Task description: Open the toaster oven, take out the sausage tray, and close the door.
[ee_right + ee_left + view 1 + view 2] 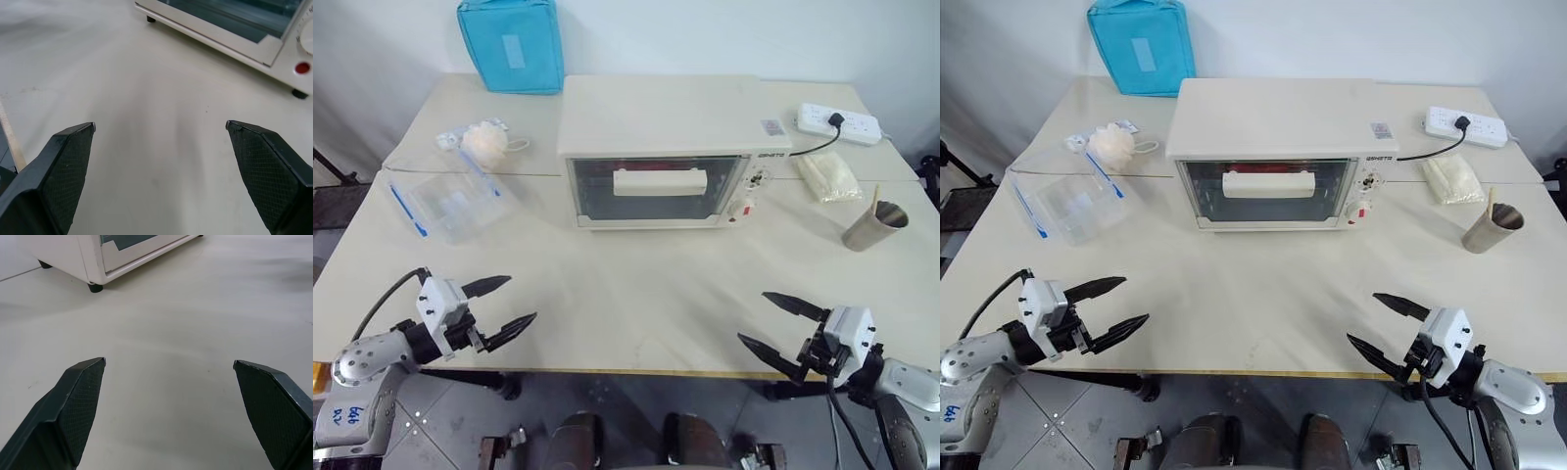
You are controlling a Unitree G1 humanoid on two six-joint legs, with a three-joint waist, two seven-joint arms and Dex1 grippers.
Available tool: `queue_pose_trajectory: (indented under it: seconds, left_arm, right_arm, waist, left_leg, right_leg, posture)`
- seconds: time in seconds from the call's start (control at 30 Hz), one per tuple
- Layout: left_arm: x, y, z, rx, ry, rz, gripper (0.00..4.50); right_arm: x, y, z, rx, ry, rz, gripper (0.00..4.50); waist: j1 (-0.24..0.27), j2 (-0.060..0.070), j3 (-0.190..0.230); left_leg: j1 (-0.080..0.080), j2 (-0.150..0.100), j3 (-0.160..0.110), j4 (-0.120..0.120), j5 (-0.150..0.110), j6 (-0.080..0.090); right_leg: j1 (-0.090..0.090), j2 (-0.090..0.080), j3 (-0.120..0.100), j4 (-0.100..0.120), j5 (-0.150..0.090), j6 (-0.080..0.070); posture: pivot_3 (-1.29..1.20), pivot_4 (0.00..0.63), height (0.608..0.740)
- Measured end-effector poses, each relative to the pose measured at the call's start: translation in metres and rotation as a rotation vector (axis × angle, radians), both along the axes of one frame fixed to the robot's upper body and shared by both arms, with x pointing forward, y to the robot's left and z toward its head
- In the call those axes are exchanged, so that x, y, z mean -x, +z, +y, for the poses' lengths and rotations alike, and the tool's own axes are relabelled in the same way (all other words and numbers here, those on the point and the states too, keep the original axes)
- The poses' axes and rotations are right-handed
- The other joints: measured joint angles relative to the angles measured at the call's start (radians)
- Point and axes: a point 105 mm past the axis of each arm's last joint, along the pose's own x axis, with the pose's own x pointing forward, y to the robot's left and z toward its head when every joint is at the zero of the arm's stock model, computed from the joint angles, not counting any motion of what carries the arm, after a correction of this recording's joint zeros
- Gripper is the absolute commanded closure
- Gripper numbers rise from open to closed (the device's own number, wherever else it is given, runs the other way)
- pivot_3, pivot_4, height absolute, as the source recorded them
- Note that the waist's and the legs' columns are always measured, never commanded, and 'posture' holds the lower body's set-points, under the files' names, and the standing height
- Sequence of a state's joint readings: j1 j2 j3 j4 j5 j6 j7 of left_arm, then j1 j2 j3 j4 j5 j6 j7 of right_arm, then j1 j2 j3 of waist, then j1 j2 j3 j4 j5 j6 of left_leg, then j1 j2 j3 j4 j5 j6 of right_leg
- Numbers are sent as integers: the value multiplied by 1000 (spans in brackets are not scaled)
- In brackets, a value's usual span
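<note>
Your toaster oven (661, 152) sits at the middle of the cream table (636, 294), toward its far side, with its front facing you. The door (654, 189) is shut, its long cream bar handle (660, 182) lying across the glass. Through the pane you can make out something red behind the handle, but you cannot tell the sausage tray clearly from here. The knobs and the red switch (741, 209) are at the oven's right end.

Your left gripper (504, 306) hangs over the near left edge of the table, its two black fingers spread wide with nothing between them. Your right gripper (775, 323) hangs over the near right edge, likewise spread wide and empty. Both point inward toward the oven and are well apart from it.

To the oven's left you have a clear plastic box (450, 201) with blue clips, and behind it a pale puff (485, 141). A blue bag (512, 44) stands at the back. On the right are a white power strip (838, 122), a wrapped packet (830, 176) and a metal cup (873, 227) with a stick in it
</note>
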State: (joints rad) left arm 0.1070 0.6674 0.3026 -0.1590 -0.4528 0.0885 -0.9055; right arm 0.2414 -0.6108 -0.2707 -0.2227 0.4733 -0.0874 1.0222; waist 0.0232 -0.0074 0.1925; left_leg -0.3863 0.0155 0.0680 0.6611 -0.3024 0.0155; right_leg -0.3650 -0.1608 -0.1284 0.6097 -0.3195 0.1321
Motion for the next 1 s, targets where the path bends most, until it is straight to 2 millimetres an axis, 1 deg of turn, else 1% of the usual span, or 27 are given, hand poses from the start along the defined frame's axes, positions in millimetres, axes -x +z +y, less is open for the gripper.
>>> queue_pose_trajectory:
  seconds: [0.1, 0.17, 0.2, 0.23, 0.3, 0.37, 0.53, 0.6, 0.67, 0.73, 0.87, 1.0]
  left_arm:
    - [1, 0, 0, 22, -3, 17, 43]
    - [5, 2, -2, 87, -44, 75, 43]
    - [8, 7, -2, 131, -80, 106, 43]
    - [10, 16, -1, 179, -102, 106, 43]
    - [8, 35, 2, 234, -116, 69, 43]
    - [7, 46, 0, 247, -131, 42, 43]
    - [3, 65, -11, 290, -149, -27, 43]
    - [1, 68, -13, 326, -133, -45, 43]
    - [0, 68, -17, 348, -128, -52, 43]
    - [1, 67, -20, 354, -125, -55, 43]
    - [1, 59, -27, 377, -119, -36, 43]
    - [0, 58, -28, 369, -107, -36, 43]
  right_arm:
    - [-3, 3, 4, -30, 12, -1, 0]
    - [-17, 13, 16, -131, 44, 24, 0]
    - [-25, 20, 22, -179, 57, 33, 0]
    - [-33, 29, 28, -209, 78, 37, 0]
    - [-45, 42, 36, -222, 112, 25, 0]
    - [-56, 50, 46, -241, 150, 42, 0]
    - [-83, 63, 65, -292, 200, 71, 0]
    - [-100, 72, 74, -305, 197, 45, 0]
    - [-112, 82, 79, -318, 191, 18, 0]
    - [-117, 89, 86, -319, 203, -1, 0]
    - [-125, 104, 111, -353, 246, -53, 0]
    - [-124, 103, 115, -373, 271, -53, 0]
  waist:
    - [0, 0, 0]
    - [-13, 0, 0]
    - [-19, 0, 0]
    - [-23, 1, 1]
    - [-23, 3, 2]
    - [-22, 3, 2]
    - [-24, 3, 2]
    - [-26, 3, 2]
    - [-29, 3, 2]
    - [-28, 3, 2]
    - [-29, 3, 2]
    - [-26, 3, 2]
  left_leg:
    - [0, 0, 0, 0, 0, 0]
    - [0, 1, 1, 1, 0, 0]
    - [-1, 1, 1, 1, 1, -1]
    - [-1, 1, 1, 1, 1, -1]
    - [-1, 1, 1, 0, 1, -1]
    - [-2, 1, 0, 0, 1, -1]
    - [-4, -1, 2, 1, 1, 0]
    - [-4, -1, 4, 1, 1, 0]
    - [-4, -1, 6, 1, 2, 0]
    - [-4, 0, 6, 1, 2, 0]
    - [-4, 0, 8, 1, 2, 0]
    - [-4, 0, 8, 2, 2, 0]
  right_leg:
    - [0, 0, 0, 0, 0, 0]
    - [-2, 0, 2, 1, 0, 0]
    - [-3, 0, 2, 1, 0, 0]
    - [-4, 0, 2, 1, 0, -1]
    - [-5, 0, 2, 2, 0, -1]
    - [-5, 0, 1, 4, 0, -1]
    - [-6, 0, 1, 4, 0, 0]
    - [-7, 0, 2, 5, 1, 0]
    - [-9, 0, 3, 7, 1, 1]
    - [-10, 0, 3, 8, 1, 1]
    - [-11, 0, 5, 9, 1, 1]
    - [-11, 0, 6, 9, 1, 1]
  posture:
    - [0, 150, 740]
    - [0, 150, 740]
    - [0, 150, 740]
    - [0, 150, 740]
    - [0, 150, 740]
    - [0, 150, 740]
    - [0, 150, 740]
    - [0, 150, 740]
    - [0, 150, 740]
    - [0, 150, 740]
    - [0, 150, 740]
    - [0, 150, 740]
